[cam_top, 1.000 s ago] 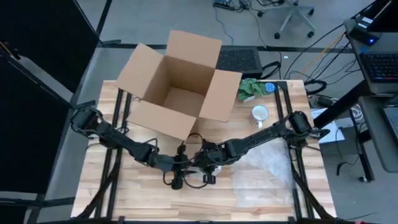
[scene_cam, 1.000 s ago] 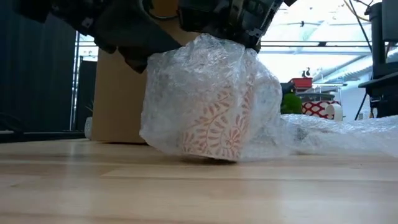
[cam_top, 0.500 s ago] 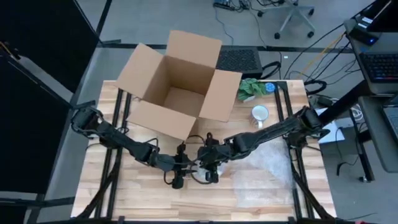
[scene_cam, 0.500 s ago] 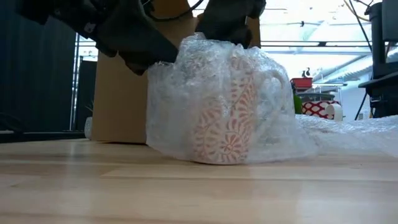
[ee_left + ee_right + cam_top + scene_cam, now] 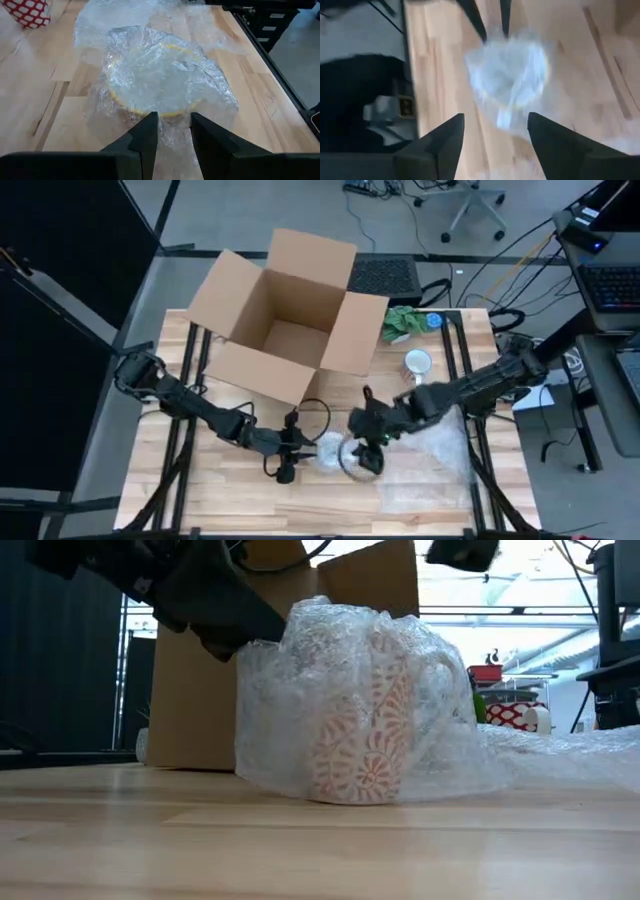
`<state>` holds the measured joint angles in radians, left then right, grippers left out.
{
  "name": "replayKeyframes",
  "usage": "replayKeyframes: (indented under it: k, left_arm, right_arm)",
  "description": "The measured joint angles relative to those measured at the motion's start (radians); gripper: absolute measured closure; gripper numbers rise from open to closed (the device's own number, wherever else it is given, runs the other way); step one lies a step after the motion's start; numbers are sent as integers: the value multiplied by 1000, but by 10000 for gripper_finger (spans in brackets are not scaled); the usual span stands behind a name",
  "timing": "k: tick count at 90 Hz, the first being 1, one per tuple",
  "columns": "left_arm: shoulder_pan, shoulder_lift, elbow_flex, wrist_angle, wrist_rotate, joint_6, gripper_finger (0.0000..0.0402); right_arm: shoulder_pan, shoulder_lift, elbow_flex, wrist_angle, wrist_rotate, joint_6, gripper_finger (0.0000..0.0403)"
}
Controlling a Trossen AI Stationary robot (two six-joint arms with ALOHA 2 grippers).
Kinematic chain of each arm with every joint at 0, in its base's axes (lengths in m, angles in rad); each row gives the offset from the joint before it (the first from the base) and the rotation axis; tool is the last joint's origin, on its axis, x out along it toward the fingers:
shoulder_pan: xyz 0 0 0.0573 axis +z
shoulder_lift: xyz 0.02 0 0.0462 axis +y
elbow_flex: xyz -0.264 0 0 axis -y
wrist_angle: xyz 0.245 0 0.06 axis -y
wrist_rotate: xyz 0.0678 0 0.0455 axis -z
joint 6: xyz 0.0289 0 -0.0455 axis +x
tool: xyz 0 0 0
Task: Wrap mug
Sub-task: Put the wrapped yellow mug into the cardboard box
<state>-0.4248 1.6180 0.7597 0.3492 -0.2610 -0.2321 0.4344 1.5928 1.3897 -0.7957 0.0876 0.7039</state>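
Since the earlier frames the right gripper (image 5: pixel 368 448) has let go of the bundle and drawn back toward the right, its fingers (image 5: pixel 442 142) now spread wide and empty above the table — in the low view only a dark corner of it shows at the upper edge. Left gripper (image 5: pixel 300 448) sits at the bundle's left side, its fingers (image 5: pixel 146 136) narrowed on a fold of bubble wrap (image 5: pixel 160 75) just below the mug's rim. Mug (image 5: pixel 360 735), white with a red leaf pattern and a yellow rim, stands upright on the wooden table (image 5: pixel 200 490) near the front centre, loosely covered by the wrap; more of the sheet trails off to the right across the boards (image 5: pixel 435 445). Behind the mug, an open cardboard box (image 5: pixel 285 315) occupies the rear left of the table and blocks the low view's background on that side. Second, red-and-white patterned mug (image 5: pixel 417 364) stands at the rear right, well apart, with a green leafy object (image 5: pixel 402 323) beyond it. This patterned mug is also seen in the left wrist view.
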Motion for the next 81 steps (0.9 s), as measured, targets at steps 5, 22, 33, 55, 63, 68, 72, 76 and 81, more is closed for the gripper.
replayKeyframes:
  k: [5,22,33,55,63,68,72,76,81]
  left_arm:
    - [0,0,0,0,1,0,297]
    - [0,0,0,0,7,-2,297]
    - [0,0,0,0,6,-2,297]
    - [0,0,0,0,6,-1,297]
    - [0,0,0,0,6,0,297]
    - [-1,0,0,0,6,0,297]
    - [-1,0,0,0,6,0,297]
    - [-1,0,0,0,6,0,297]
    - [-1,0,0,0,6,0,297]
  right_arm:
    - [45,21,-23,18,43,24,197]
    - [154,93,-145,134,246,110,203]
    - [178,107,-246,284,382,148,203]
    - [154,132,-404,641,412,115,204]
    - [142,151,-416,674,424,89,211]
    - [136,156,-416,678,440,76,227]
    - [133,156,-416,683,446,61,249]
    - [129,156,-416,695,446,47,275]
    - [128,156,-416,699,444,32,316]
